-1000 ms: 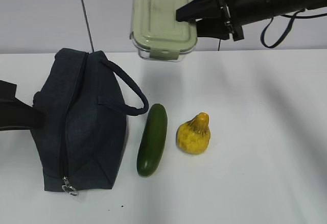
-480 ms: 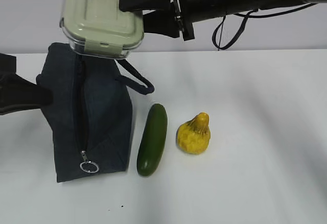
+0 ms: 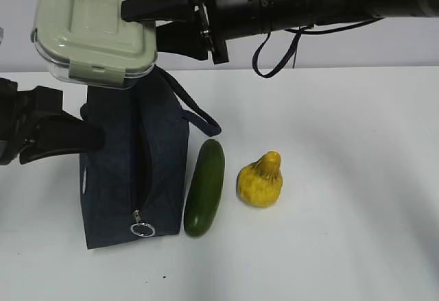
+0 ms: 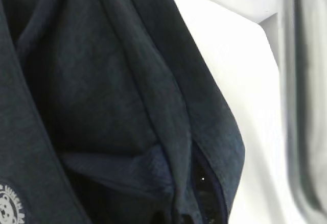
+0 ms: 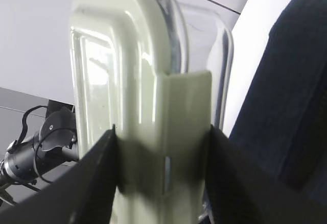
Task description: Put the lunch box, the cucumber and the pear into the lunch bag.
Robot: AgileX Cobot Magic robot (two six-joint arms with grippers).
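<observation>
While left gripper (image 3: 86, 136) pinches lunch bag (image 3: 134, 171), right gripper (image 3: 152, 21) clamps lunch box (image 3: 92, 27) above.

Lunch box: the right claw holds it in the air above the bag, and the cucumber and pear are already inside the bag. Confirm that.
One part is wrong. The right claw does hold the lunch box in the air above the bag, but the exterior view shows the cucumber and the pear lying on the table beside the bag, not inside it.

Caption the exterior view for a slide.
Right gripper carries the lunch box above the lunch bag; cucumber and pear wait.
</observation>
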